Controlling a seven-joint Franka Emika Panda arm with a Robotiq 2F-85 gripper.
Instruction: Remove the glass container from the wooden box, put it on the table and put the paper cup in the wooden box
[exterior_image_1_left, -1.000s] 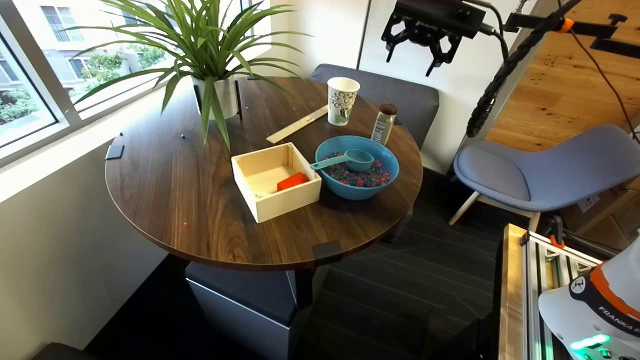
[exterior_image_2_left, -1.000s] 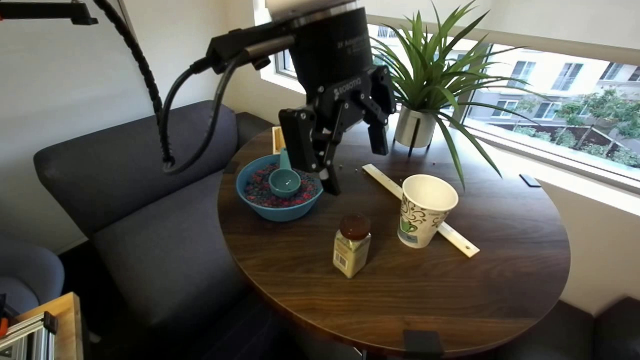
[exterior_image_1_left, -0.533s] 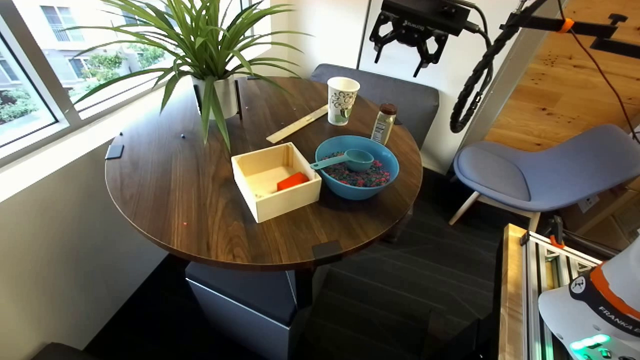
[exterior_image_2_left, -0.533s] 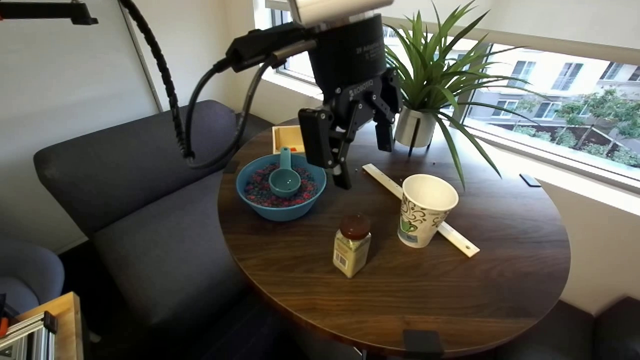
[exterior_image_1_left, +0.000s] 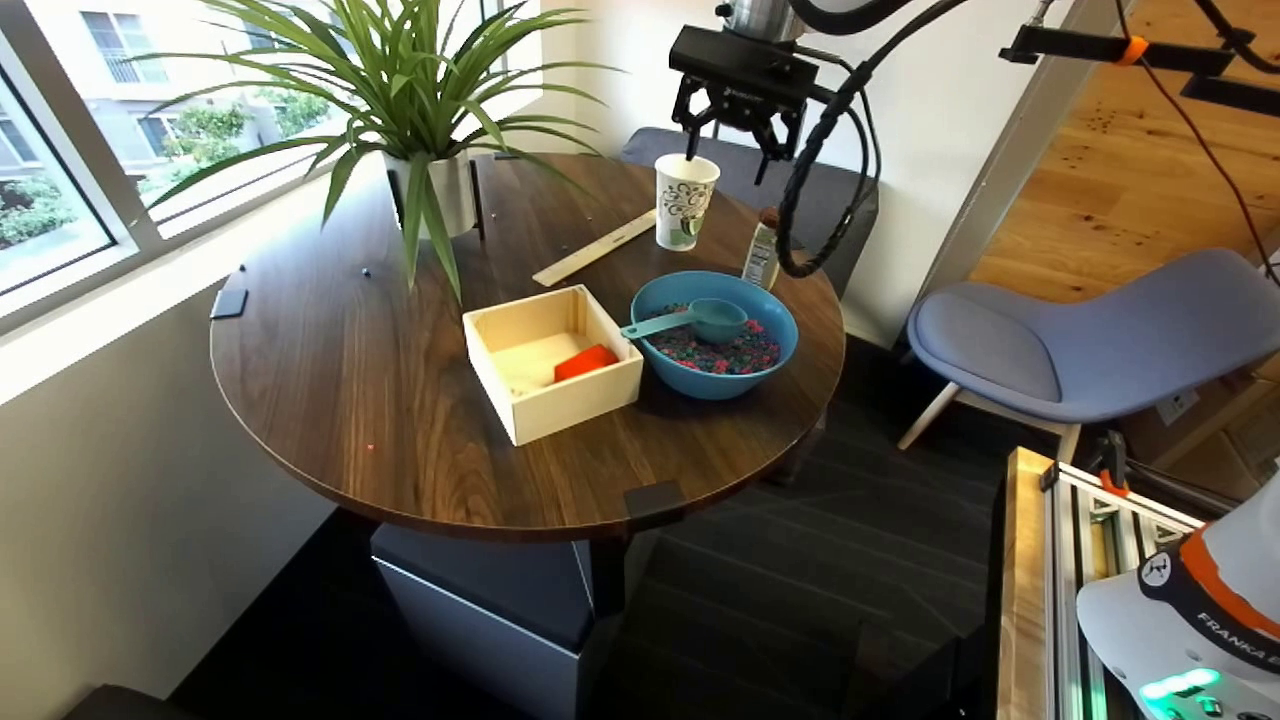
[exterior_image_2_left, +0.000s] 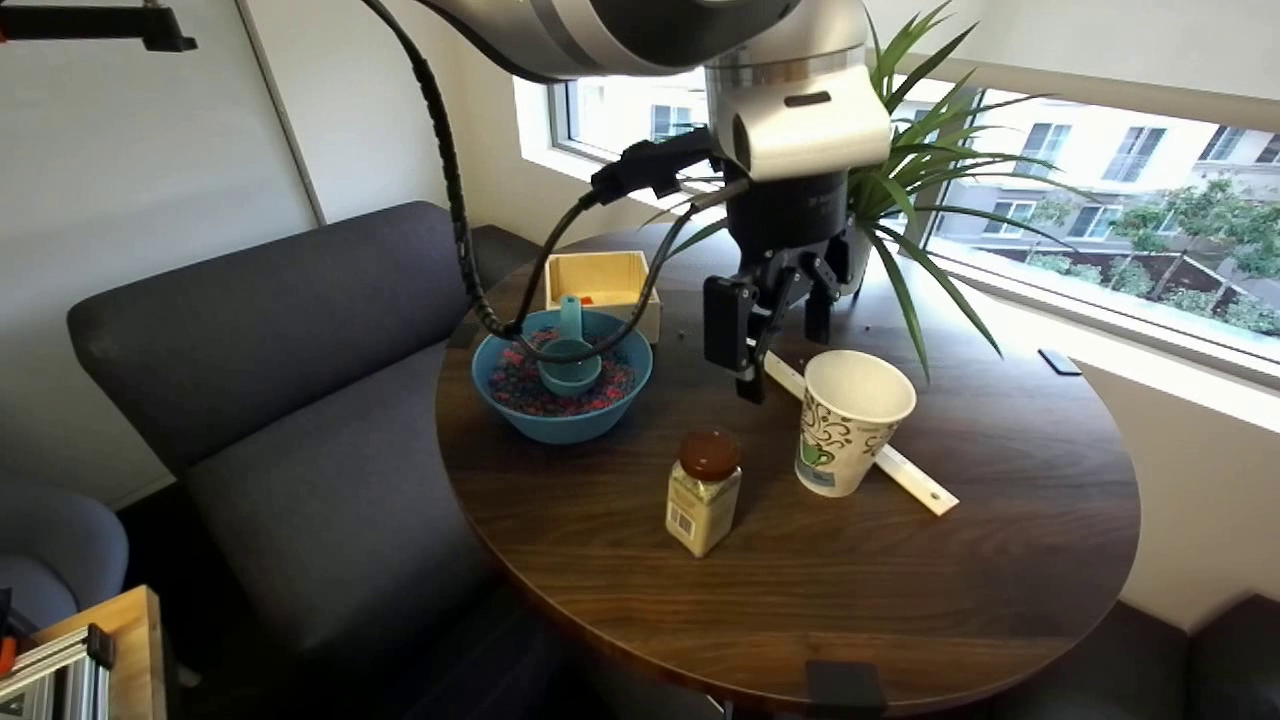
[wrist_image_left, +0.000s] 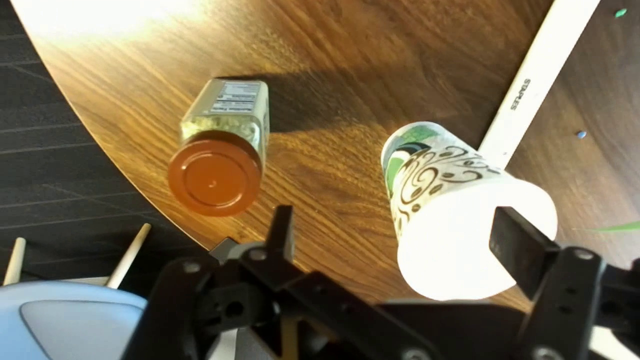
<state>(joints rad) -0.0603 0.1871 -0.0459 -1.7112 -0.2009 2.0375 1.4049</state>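
Black gripper (exterior_image_1_left: 726, 168) hovering near the paper cup (exterior_image_2_left: 840, 440), jaws spread wide

Its jaws are standing far apart and holding nothing. In the wrist view one of the fingers (wrist_image_left: 522, 247) is overlapping the cup's mouth; whether it is touching, the views are leaving unclear. The cup is standing upright on the table (exterior_image_2_left: 900, 575), wearing dark swirls and a green motif. A pale ruler (wrist_image_left: 546, 60) is lying just beside it, its print reading STAPLES in the wrist view. Near the cup the glass container (exterior_image_2_left: 703, 512) is standing upright on the table under a reddish-brown lid (wrist_image_left: 215, 175); its label is showing a barcode in an exterior view, the lettering being too small to read. Farther out, the pale wooden box (exterior_image_1_left: 580, 402) is resting on the table with a red-orange object (exterior_image_1_left: 585, 363) lying inside. Just beside it, the blue bowl (exterior_image_1_left: 715, 386) is holding dark, pink-specked granules (exterior_image_1_left: 690, 350) and a teal scoop (exterior_image_1_left: 720, 320), whose handle is reaching over the rim toward the box. Beyond the table, the white arm base (exterior_image_1_left: 1180, 620) is carrying the word FRANKA.
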